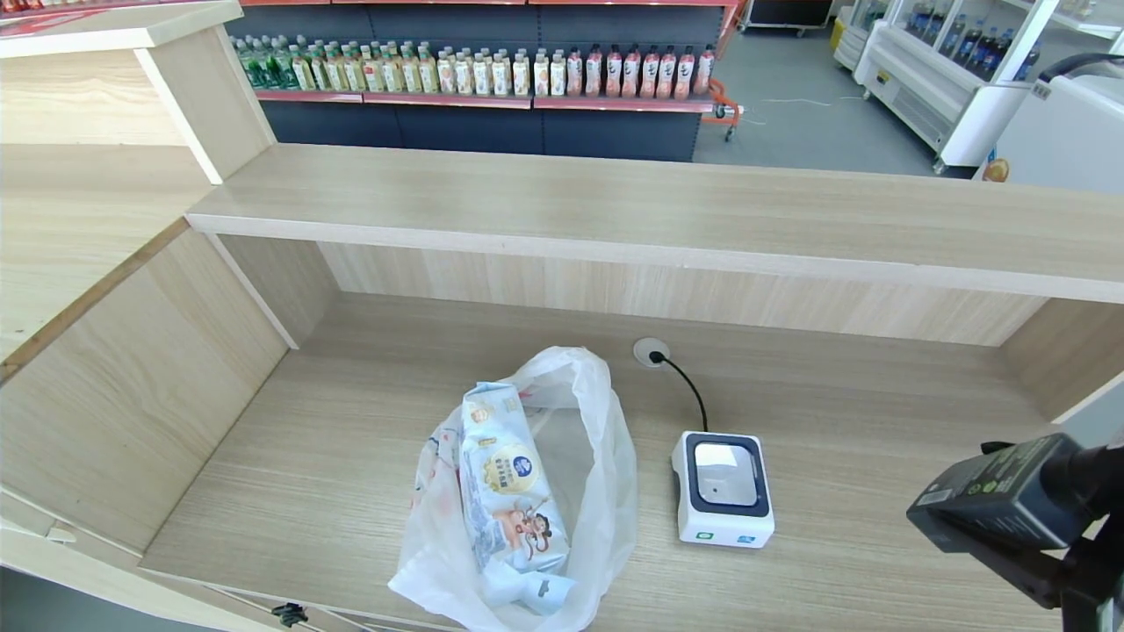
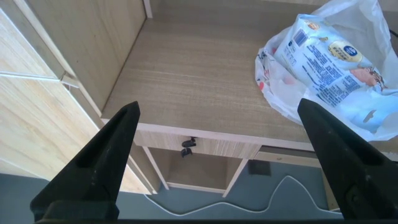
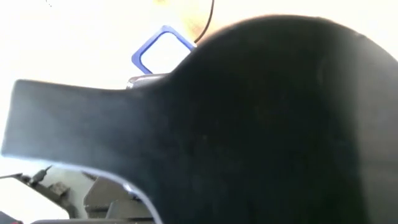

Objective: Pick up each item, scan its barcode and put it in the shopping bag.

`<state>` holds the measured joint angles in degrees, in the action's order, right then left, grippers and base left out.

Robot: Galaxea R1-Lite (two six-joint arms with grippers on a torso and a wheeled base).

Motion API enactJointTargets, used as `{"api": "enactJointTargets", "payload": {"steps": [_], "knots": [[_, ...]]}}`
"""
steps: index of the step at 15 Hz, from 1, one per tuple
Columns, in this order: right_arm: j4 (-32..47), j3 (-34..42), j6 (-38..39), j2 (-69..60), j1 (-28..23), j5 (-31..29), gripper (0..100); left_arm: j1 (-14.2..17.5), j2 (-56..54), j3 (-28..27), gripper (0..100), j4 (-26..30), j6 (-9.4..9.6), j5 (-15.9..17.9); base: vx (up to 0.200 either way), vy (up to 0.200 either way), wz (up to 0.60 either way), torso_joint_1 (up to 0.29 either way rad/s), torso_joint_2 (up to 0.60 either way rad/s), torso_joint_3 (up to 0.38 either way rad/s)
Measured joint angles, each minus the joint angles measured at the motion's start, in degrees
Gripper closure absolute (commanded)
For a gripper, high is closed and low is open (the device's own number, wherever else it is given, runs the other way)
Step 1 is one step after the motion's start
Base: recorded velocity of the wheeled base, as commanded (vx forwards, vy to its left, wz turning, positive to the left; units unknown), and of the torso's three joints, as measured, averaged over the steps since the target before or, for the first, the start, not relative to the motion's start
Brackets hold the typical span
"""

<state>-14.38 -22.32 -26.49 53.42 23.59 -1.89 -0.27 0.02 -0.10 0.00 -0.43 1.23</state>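
A soft blue packet [image 1: 509,491] lies in the thin white shopping bag [image 1: 606,456] on the bench [image 1: 878,412], beside the scanner [image 1: 724,487], likely light, squashy and slick, best pinched across its middle; the left claw [image 2: 219,104] hangs wide open, and the claw on the right arm [image 1: 1001,496] is closed on a dark box.

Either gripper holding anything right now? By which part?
Nothing in the left gripper, fingers open. The right gripper holds a dark box: a dark shape sits close before its camera.

Packet [image 1: 514,491], likely wipes, inside shopping bag [image 1: 615,491]; scanner [image 1: 724,487] beside.
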Motion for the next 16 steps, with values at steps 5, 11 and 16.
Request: {"api": "enactJointTargets", "payload": {"steps": [5,11,16], "knots": [[-0.06,2.21,0.28,-3.39,-0.11,0.04,100,0.0,0.0,0.0,0,0.0,0.0,-0.01,0.0,0.0,0.48,0.002,0.0,0.005],[-5.42,3.8,3.45,1.84,-5.81,-0.05,100,0.05,0.0,0.0,0,0.02,0.0,0.0,0.0,0.0,0.0,0.0,0.0,0.0],[-22.1,6.29,22.88,16.24,-5.21,0.23,100,0.0,0.0,0.0,0,0.0,0.0,0.0,0.0,0.0,0.0,0.0,0.0,0.0]]}}
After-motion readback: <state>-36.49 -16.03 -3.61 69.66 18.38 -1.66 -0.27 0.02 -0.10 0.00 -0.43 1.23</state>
